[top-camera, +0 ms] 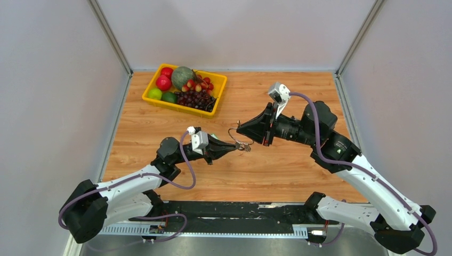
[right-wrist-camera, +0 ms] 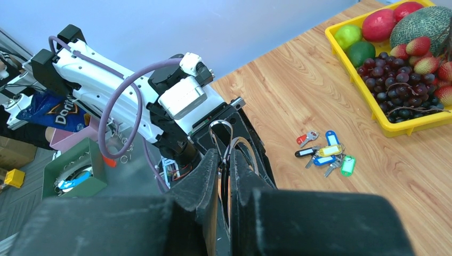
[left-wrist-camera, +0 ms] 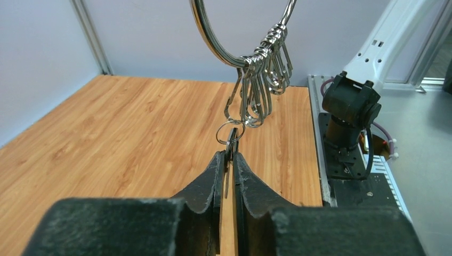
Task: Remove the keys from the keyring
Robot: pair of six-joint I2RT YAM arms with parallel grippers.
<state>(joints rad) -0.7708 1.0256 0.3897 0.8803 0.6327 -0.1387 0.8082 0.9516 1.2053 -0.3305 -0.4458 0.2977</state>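
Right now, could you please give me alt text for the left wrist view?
The left gripper pinches a thin key, edge-on, hanging from one of several snap clips on the large keyring above. Wooden table below; the right arm's base stands at right.

Silver keyring [left-wrist-camera: 202,28] gleams, silver clips [left-wrist-camera: 257,100] too. Tabletop [top-camera: 298,170] shows warm orange-brown wood grain. Keys [right-wrist-camera: 326,153] flash blue, yellow, green, black, red tags. Yellow tray [right-wrist-camera: 424,124]: red apples [top-camera: 163,81], green limes [top-camera: 155,94], dark purple grapes [top-camera: 197,99]. Cables [right-wrist-camera: 109,109] run purple.
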